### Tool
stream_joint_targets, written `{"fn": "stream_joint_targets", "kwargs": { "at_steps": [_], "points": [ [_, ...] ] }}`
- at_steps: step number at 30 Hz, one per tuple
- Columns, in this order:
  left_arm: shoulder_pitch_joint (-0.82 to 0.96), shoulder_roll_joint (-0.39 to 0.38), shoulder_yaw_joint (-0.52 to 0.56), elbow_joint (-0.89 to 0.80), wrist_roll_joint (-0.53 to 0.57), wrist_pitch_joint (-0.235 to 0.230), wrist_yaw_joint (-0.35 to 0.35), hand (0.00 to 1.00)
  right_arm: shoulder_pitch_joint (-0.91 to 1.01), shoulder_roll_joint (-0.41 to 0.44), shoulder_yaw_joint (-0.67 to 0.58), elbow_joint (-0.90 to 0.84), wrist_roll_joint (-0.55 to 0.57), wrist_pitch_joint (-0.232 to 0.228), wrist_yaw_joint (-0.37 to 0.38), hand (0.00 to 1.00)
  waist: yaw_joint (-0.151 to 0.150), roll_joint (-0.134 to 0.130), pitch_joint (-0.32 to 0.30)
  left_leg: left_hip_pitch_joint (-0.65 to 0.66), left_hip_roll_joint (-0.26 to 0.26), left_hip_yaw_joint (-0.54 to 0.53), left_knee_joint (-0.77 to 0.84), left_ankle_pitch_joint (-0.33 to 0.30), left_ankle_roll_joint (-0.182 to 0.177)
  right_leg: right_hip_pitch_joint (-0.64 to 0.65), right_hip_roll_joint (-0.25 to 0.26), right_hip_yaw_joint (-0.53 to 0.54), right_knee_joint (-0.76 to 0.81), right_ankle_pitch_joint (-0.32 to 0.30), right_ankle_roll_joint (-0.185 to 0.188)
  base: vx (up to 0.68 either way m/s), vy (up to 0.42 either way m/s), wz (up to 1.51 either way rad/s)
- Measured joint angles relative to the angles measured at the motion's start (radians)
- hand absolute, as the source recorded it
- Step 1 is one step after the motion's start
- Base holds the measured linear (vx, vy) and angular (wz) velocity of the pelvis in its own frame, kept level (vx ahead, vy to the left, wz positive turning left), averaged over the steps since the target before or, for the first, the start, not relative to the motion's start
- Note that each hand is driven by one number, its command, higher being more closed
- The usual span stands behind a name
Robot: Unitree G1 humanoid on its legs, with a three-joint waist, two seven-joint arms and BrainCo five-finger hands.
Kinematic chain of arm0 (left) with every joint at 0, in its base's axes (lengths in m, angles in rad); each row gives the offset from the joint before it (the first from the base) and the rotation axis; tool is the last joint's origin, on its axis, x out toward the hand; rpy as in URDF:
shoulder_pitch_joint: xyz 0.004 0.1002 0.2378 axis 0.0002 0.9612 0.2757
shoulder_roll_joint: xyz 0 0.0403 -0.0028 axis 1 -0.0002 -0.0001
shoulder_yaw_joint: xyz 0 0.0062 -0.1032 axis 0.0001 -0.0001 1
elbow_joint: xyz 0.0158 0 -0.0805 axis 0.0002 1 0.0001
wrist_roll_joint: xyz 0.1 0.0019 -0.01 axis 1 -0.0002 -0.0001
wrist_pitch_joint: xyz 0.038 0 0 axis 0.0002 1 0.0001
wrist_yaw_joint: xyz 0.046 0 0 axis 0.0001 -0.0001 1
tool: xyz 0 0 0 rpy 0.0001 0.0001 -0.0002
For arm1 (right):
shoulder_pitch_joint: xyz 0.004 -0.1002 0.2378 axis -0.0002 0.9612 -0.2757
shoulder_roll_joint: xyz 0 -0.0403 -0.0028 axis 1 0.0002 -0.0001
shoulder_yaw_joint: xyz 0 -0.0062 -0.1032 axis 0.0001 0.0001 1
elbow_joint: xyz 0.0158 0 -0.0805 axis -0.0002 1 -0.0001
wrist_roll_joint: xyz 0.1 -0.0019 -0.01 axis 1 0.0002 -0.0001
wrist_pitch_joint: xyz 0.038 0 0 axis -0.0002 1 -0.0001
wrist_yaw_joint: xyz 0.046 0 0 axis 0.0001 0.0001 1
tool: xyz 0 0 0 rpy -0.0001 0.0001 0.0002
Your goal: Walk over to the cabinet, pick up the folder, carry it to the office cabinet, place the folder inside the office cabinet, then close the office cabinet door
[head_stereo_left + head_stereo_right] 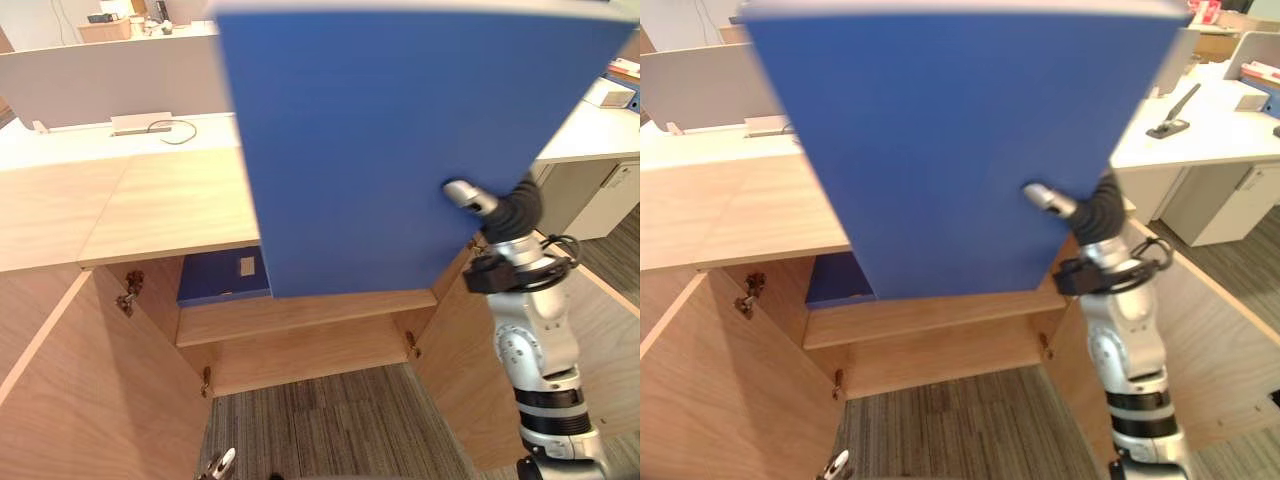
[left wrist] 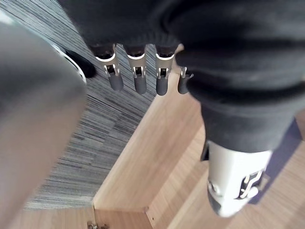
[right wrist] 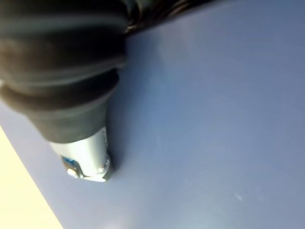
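Observation:
The big blue folder (image 1: 400,130) is held up close in front of me, hiding much of the open office cabinet (image 1: 300,312) behind it. My right hand (image 1: 468,195) grips its right edge: the thumb (image 3: 86,160) presses on the near blue face, and the fingers are hidden behind it. My left hand (image 2: 140,76) hangs low by the left cabinet door (image 1: 90,390) with fingers straight and nothing in it; its tip shows at the bottom edge (image 1: 218,465). A second blue folder (image 1: 222,278) with a white label lies on the cabinet's upper shelf.
Both wooden doors stand wide open, the right door (image 1: 610,340) beside my right arm. Above the wooden cabinet top (image 1: 160,210) is a white desk with a power strip (image 1: 140,123) and a grey partition. A white drawer unit (image 1: 610,200) stands at right. Grey carpet (image 1: 330,420) lies below.

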Motion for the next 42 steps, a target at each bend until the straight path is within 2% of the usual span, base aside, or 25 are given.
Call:
{"fn": "stream_joint_targets", "kwargs": {
  "at_steps": [2, 5, 7, 10, 15, 17, 20, 23, 24, 27, 30, 31, 33, 34, 35, 36, 39, 40, 42],
  "points": [
    [-0.004, -0.008, 0.034, 0.058, 0.029, 0.000, 0.002, 0.00, 0.012, 0.017, 0.084, -0.005, -0.108, 0.000, 0.009, 1.00, 0.001, -0.003, -0.002, 0.004, 0.009, 0.002, 0.000, 0.000, -0.001, 0.003, 0.006, 0.003, -0.002, 0.002, -0.002, -0.04, -0.028, -0.06],
    [-0.003, -0.011, 0.055, 0.108, 0.069, -0.001, 0.003, 0.00, 0.040, 0.027, 0.225, 0.002, -0.201, 0.001, 0.038, 1.00, 0.007, -0.010, -0.005, 0.004, 0.015, 0.002, 0.000, 0.001, -0.005, 0.003, 0.011, 0.003, -0.004, 0.002, -0.004, -0.02, -0.015, -0.01],
    [-0.005, -0.011, 0.080, 0.143, 0.105, -0.003, 0.003, 0.00, 0.041, 0.021, 0.349, 0.017, -0.280, 0.002, 0.084, 1.00, 0.010, -0.012, -0.004, 0.005, 0.015, 0.000, 0.000, 0.001, -0.007, 0.007, 0.011, 0.002, -0.006, 0.003, -0.004, 0.00, 0.000, 0.00],
    [-0.007, -0.008, 0.106, 0.173, 0.126, -0.011, 0.002, 0.00, 0.044, 0.008, 0.452, 0.081, -0.333, -0.002, 0.127, 1.00, 0.022, -0.023, -0.001, 0.012, 0.010, -0.004, 0.000, -0.004, -0.013, 0.016, 0.009, -0.001, -0.007, 0.002, -0.004, -0.01, 0.014, 0.05],
    [-0.017, 0.006, 0.129, 0.223, 0.149, -0.013, 0.001, 0.00, 0.041, -0.049, 0.632, 0.354, -0.488, -0.026, 0.157, 1.00, 0.038, -0.037, 0.012, 0.013, 0.000, -0.020, 0.000, -0.008, -0.016, 0.025, 0.002, -0.010, -0.008, -0.004, 0.004, -0.02, 0.021, 0.09],
    [-0.023, 0.010, 0.128, 0.229, 0.171, -0.013, 0.001, 0.00, 0.038, -0.069, 0.713, 0.535, -0.610, -0.032, 0.169, 1.00, 0.046, -0.035, 0.032, 0.013, -0.004, -0.023, 0.000, -0.012, -0.014, 0.025, -0.003, -0.011, -0.007, -0.009, 0.010, -0.01, 0.032, 0.03],
    [-0.036, 0.010, 0.111, 0.229, 0.202, -0.014, 0.001, 0.00, 0.030, -0.070, 0.703, 0.729, -0.769, -0.034, 0.144, 1.00, 0.051, -0.024, 0.060, 0.012, -0.012, -0.025, 0.001, -0.014, -0.011, 0.024, -0.012, -0.013, -0.006, -0.013, 0.015, 0.00, 0.022, 0.01],
    [-0.045, 0.009, 0.100, 0.229, 0.222, -0.018, 0.005, 0.00, 0.042, -0.056, 0.652, 0.819, -0.872, -0.024, 0.134, 1.00, 0.052, -0.014, 0.065, 0.012, -0.025, -0.030, 0.005, -0.019, -0.007, 0.024, -0.022, -0.016, -0.001, -0.016, 0.022, 0.04, 0.041, 0.05],
    [-0.052, 0.008, 0.098, 0.229, 0.222, -0.021, 0.013, 0.00, 0.063, -0.042, 0.610, 0.833, -0.892, -0.005, 0.122, 1.00, 0.052, -0.011, 0.068, 0.012, -0.031, -0.036, 0.005, -0.021, -0.004, 0.025, -0.026, -0.020, -0.001, -0.018, 0.023, 0.07, 0.022, 0.12],
    [-0.055, -0.008, 0.081, 0.224, 0.222, -0.032, 0.032, 0.00, 0.120, 0.026, 0.454, 0.834, -0.882, 0.026, 0.072, 1.00, 0.050, 0.015, 0.082, 0.014, -0.053, -0.046, 0.015, -0.037, 0.017, 0.021, -0.051, -0.035, 0.033, -0.039, 0.043, 0.08, 0.038, 0.07],
    [-0.052, -0.027, 0.041, 0.218, 0.223, -0.032, 0.034, 0.00, 0.116, 0.079, 0.386, 0.839, -0.836, 0.049, 0.018, 1.00, 0.052, 0.053, 0.101, 0.017, -0.060, -0.025, 0.034, -0.058, 0.027, -0.030, -0.067, -0.035, 0.136, -0.062, 0.064, 0.03, 0.068, -0.22],
    [-0.052, -0.029, 0.032, 0.215, 0.223, -0.032, 0.034, 0.00, 0.109, 0.127, 0.373, 0.853, -0.777, 0.063, 0.002, 1.00, 0.057, 0.062, 0.108, 0.018, -0.056, -0.001, 0.047, -0.070, 0.032, -0.054, -0.069, -0.039, 0.173, -0.062, 0.063, 0.01, 0.066, -0.39],
    [-0.055, -0.027, 0.028, 0.207, 0.222, -0.030, 0.037, 0.00, 0.125, 0.192, 0.377, 0.859, -0.722, 0.069, -0.012, 1.00, 0.051, 0.058, 0.124, 0.019, -0.049, 0.017, 0.068, -0.092, 0.045, -0.077, -0.068, -0.042, 0.223, -0.062, 0.065, -0.02, 0.062, -0.39],
    [-0.060, -0.024, 0.019, 0.194, 0.222, -0.030, 0.042, 0.00, 0.135, 0.220, 0.381, 0.859, -0.693, 0.075, -0.013, 1.00, 0.044, 0.058, 0.156, 0.032, -0.040, 0.015, 0.075, -0.106, 0.059, -0.100, -0.068, -0.042, 0.295, -0.068, 0.070, -0.07, 0.047, -0.14],
    [-0.060, -0.018, 0.003, 0.178, 0.222, -0.030, 0.044, 0.00, 0.145, 0.234, 0.384, 0.859, -0.683, 0.083, -0.014, 1.00, 0.037, 0.055, 0.169, 0.038, -0.034, 0.005, 0.076, -0.114, 0.056, -0.116, -0.071, -0.049, 0.332, -0.089, 0.071, -0.08, 0.019, 0.09],
    [-0.060, -0.010, -0.010, 0.173, 0.222, -0.030, 0.045, 0.00, 0.151, 0.238, 0.384, 0.859, -0.679, 0.086, -0.015, 1.00, 0.033, 0.051, 0.172, 0.039, -0.034, -0.001, 0.076, -0.114, 0.055, -0.119, -0.073, -0.063, 0.325, -0.099, 0.064, -0.09, 0.003, 0.15],
    [-0.058, 0.023, -0.040, 0.146, 0.222, -0.029, 0.044, 0.00, 0.150, 0.238, 0.385, 0.859, -0.664, 0.104, -0.021, 1.00, 0.037, 0.014, 0.187, 0.051, -0.047, -0.022, 0.084, -0.127, 0.037, -0.147, -0.098, -0.126, 0.241, -0.085, 0.051, -0.07, -0.062, 0.31],
    [-0.057, 0.034, -0.049, 0.136, 0.222, -0.026, 0.045, 0.00, 0.151, 0.236, 0.385, 0.861, -0.656, 0.104, -0.025, 1.00, 0.036, -0.002, 0.186, 0.057, -0.056, -0.042, 0.087, -0.131, 0.027, -0.142, -0.104, -0.139, 0.239, -0.051, 0.024, 0.05, -0.127, 0.32],
    [-0.049, 0.025, -0.051, 0.118, 0.222, -0.024, 0.046, 0.00, 0.143, 0.225, 0.389, 0.861, -0.657, 0.105, -0.031, 1.00, 0.048, 0.006, 0.170, 0.052, -0.036, -0.054, 0.080, -0.133, 0.011, -0.142, -0.083, -0.152, 0.217, -0.062, 0.013, 0.12, -0.142, 0.11]
  ]
}}
